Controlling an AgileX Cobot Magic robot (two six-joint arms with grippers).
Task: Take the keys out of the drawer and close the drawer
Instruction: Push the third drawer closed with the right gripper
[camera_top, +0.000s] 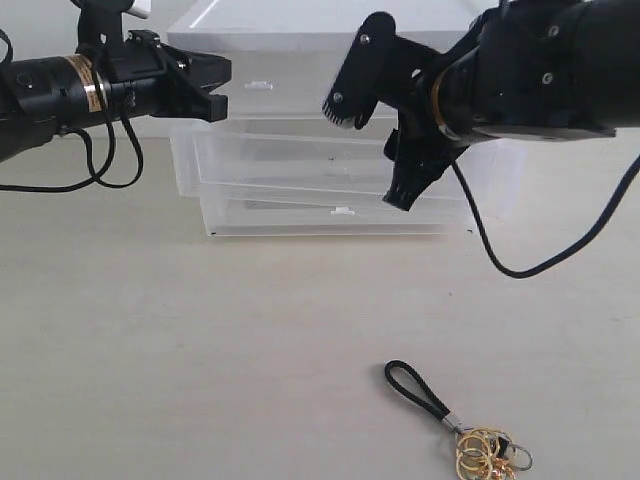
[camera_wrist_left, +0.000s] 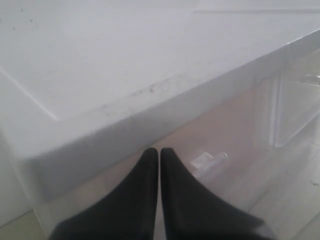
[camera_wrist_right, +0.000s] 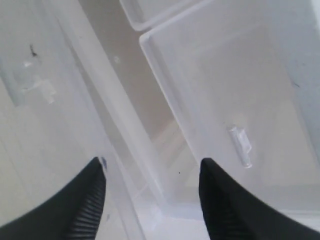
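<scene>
The keys (camera_top: 478, 445) lie out on the table (camera_top: 150, 350), black strap stretched toward the cabinet (camera_top: 300, 25) and gold rings bunched at the near end, well apart from the drawer (camera_top: 290, 165) and from both arms. That leaves the shutting as the step in hand. The middle drawer stands open and looks empty through its cloudy plastic. The right gripper (camera_top: 370, 158) hangs over the drawer's right-hand part, its two fingers spread wide with nothing between them. The left gripper (camera_top: 218, 88) hovers at the cabinet's upper left front, its fingers pressed together and also empty (whether they touch the plastic cannot be told from here). To close the drawer cleanly, the right arm would do best to draw clear of the open box, drop in front of the drawer's front wall and push near its middle, not at a corner. A wide drawer shoved off-centre will likely skew and bind in its slot. The push should run straight and level into the cabinet, slowly, because the thin plastic looks likely to flex and the light cabinet may slide back across the smooth table. The left gripper, already up against the body, is well placed to steady it. Pressing with the flat of a finger would spread the load better than a tip. The cable (camera_top: 520, 265) looping below the right arm should be kept out of the gap as the drawer goes home.
</scene>
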